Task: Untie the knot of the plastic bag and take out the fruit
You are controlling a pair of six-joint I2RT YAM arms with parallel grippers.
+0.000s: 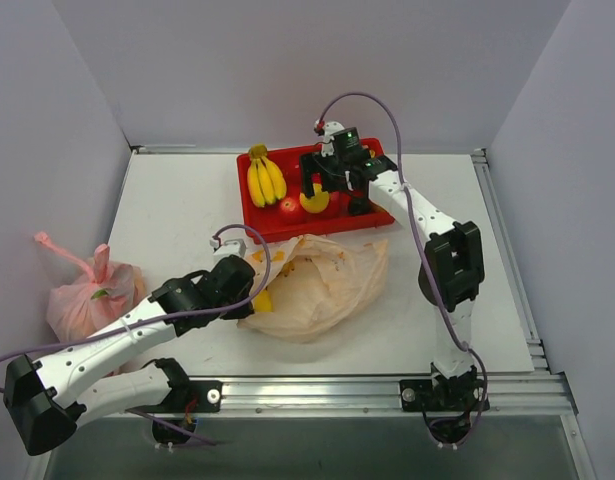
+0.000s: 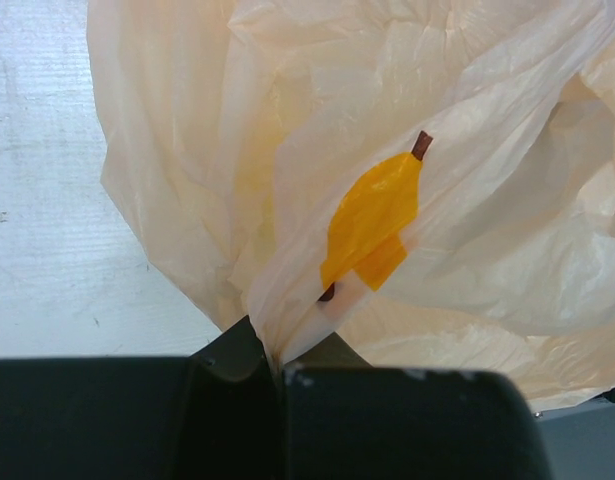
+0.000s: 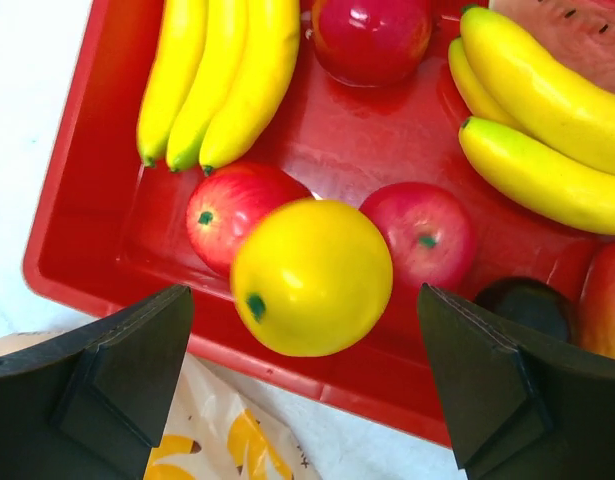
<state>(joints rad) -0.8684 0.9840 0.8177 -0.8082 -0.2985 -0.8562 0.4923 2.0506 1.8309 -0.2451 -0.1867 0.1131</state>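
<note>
Left end effector [image 2: 277, 372]: pinching your plastic bag [image 2: 457, 90] near the tray [image 3: 87, 260]; contents hidden.
Right end effector [image 3: 305, 340]: spread above tray.

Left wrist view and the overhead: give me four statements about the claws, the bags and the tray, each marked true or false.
1. The left claw is shut on the plastic bag. True.
2. The right claw grips a banana. False: it is open above the red tray, with a yellow fruit below, between its fingers.
3. The pink bag lies in the red tray. False: it sits far to the left, apart from the tray.
4. A banana bunch lies in the red tray. True.
</note>
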